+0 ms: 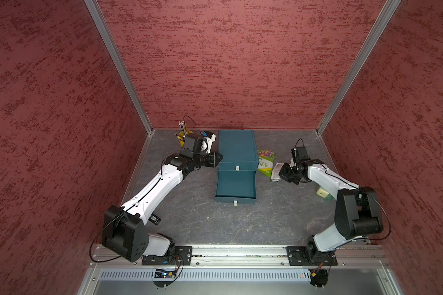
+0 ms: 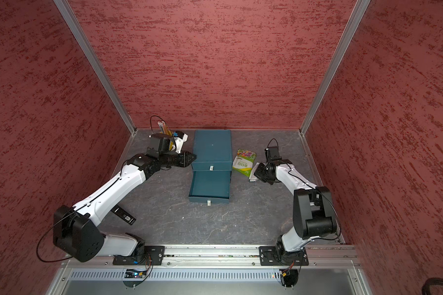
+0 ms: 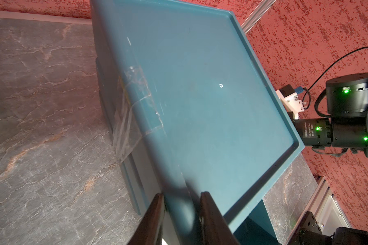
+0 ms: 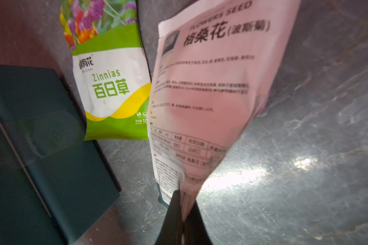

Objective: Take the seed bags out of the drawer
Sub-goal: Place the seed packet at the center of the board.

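Observation:
The blue cabinet (image 1: pixel 237 148) stands at the back middle, with its lower drawer (image 1: pixel 234 199) pulled out toward the front; the drawer's floor shows bare. My left gripper (image 1: pixel 217 158) (image 3: pixel 182 195) is shut on the cabinet's left top edge. A green-white seed bag with flower print (image 1: pixel 266 162) (image 4: pixel 111 84) lies flat on the table right of the cabinet. My right gripper (image 1: pixel 281 171) (image 4: pixel 183 197) is shut on one edge of a white seed bag with black text (image 1: pixel 276 172) (image 4: pixel 204 95), just right of the green one.
A yellow cup of pencils (image 1: pixel 183 135) stands behind the left wrist at the back left. A pale green block (image 1: pixel 322 192) sits on the table beside the right forearm. A black tag with a code (image 1: pixel 155 219) lies under the left arm. Red walls close three sides.

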Controlling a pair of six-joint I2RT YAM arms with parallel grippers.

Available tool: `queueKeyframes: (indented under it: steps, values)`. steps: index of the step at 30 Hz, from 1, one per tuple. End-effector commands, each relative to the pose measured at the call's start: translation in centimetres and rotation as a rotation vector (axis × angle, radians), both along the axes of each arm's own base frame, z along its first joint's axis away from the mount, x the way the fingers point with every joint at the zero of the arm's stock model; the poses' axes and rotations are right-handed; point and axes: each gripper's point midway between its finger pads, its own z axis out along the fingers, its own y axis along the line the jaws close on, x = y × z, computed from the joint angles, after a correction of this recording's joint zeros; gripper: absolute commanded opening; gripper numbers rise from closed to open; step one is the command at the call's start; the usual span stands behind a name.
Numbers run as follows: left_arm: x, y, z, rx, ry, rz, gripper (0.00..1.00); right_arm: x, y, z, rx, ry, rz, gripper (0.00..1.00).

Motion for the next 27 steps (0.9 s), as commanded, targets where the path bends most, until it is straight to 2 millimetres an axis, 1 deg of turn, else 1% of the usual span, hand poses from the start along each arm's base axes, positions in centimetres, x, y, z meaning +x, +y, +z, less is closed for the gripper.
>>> queueKeyframes:
  steps: [1, 10, 13, 18, 20, 24, 27]
  values:
    - [-5.3, 0.9, -7.9, 0.120, 0.330, -0.064, 0.31, 0.0, 0.0, -0.2, 0.010, -0.006, 0.011, 0.08]
    - [-5.4, 0.9, -7.8, 0.118, 0.330, -0.062, 0.31, -1.5, -0.9, -0.7, -0.042, 0.061, 0.013, 0.34]
    - [-5.4, 0.9, -7.8, 0.118, 0.330, -0.061, 0.31, -2.0, -1.1, -0.7, -0.058, 0.086, 0.022, 0.41]
    - [-5.4, 0.9, -7.7, 0.116, 0.331, -0.056, 0.31, -3.1, -1.8, -0.1, -0.101, 0.115, 0.033, 0.52]
    - [-5.4, 0.8, -7.6, 0.115, 0.329, -0.055, 0.31, -3.5, -2.1, 0.3, -0.121, 0.126, 0.033, 0.55]
    - [-5.5, 0.9, -7.7, 0.116, 0.330, -0.050, 0.31, -3.9, -2.4, 1.1, -0.135, 0.114, 0.041, 0.57]
    - [-5.4, 0.9, -7.8, 0.117, 0.331, -0.048, 0.31, -3.9, -2.0, 1.8, -0.112, 0.096, 0.044, 0.59]
